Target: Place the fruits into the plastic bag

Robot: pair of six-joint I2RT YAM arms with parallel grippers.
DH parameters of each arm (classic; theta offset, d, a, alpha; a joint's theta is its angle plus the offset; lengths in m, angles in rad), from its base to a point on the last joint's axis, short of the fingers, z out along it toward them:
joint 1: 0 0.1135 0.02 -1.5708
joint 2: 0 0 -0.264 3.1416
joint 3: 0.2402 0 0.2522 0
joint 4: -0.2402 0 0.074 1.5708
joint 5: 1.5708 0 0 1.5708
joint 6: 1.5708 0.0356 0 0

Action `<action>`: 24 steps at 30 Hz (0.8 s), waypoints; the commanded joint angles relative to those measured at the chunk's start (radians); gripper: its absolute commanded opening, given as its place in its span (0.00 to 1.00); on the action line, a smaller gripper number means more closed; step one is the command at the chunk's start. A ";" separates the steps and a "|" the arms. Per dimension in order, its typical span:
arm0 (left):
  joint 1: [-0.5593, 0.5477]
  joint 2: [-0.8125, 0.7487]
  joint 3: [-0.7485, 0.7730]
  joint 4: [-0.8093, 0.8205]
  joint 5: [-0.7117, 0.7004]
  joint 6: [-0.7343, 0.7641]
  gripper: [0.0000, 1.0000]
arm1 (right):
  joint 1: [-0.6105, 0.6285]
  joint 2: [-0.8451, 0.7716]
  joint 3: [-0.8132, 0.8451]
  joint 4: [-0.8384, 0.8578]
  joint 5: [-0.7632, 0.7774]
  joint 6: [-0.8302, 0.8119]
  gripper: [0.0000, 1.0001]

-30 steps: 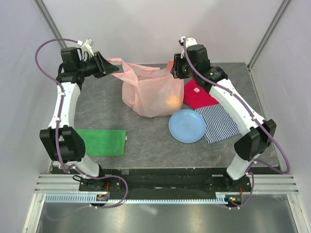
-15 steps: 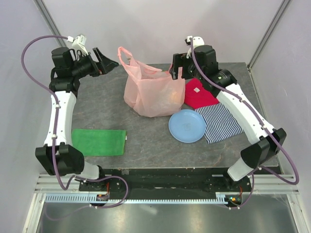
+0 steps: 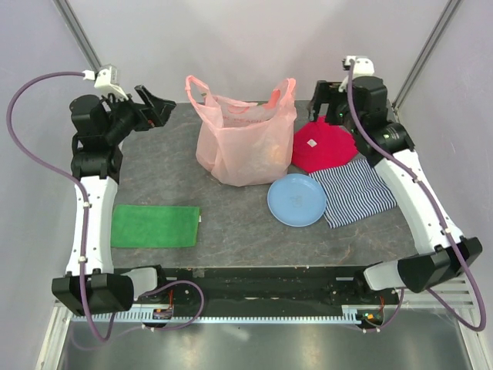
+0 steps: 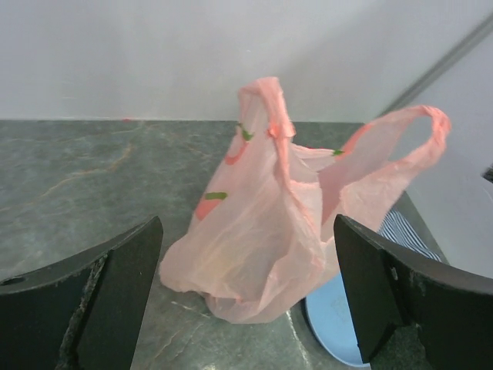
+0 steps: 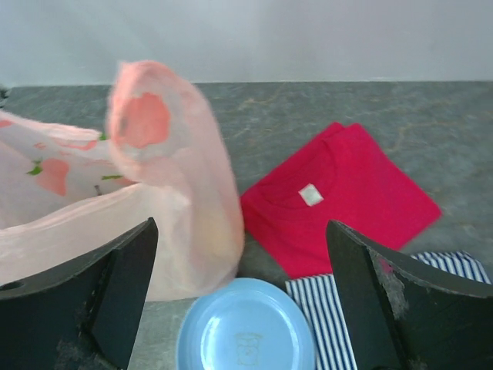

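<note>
The pink translucent plastic bag (image 3: 243, 142) stands at the back middle of the table, both loop handles sticking up free. It also shows as the plastic bag (image 4: 277, 223) in the left wrist view and the plastic bag (image 5: 139, 208) in the right wrist view. A faint orange-yellow fruit (image 3: 273, 156) glows through its right side; the other fruits are hidden by the plastic. My left gripper (image 3: 158, 110) hangs open to the left of the bag, apart from it. My right gripper (image 3: 328, 102) is open to the right of the bag, above the red cloth. Neither holds anything.
An empty blue plate (image 3: 296, 200) lies in front of the bag, on the right. A folded red cloth (image 3: 320, 146) and a striped cloth (image 3: 356, 193) lie at the right. A green cloth (image 3: 155, 226) lies near the left front. Grey walls close in the back and sides.
Both grippers have opened and let go of the bag's handles, then drawn outward, left to the left, right to the right. The bag now stands by itself.
</note>
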 commanded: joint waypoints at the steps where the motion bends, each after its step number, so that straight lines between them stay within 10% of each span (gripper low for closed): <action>1: 0.007 -0.048 -0.032 -0.059 -0.212 0.033 0.99 | -0.108 -0.096 -0.100 0.041 -0.021 0.043 0.98; 24: 0.012 -0.513 -0.454 -0.044 -0.260 0.082 0.99 | -0.179 -0.527 -0.567 0.152 0.038 0.044 0.98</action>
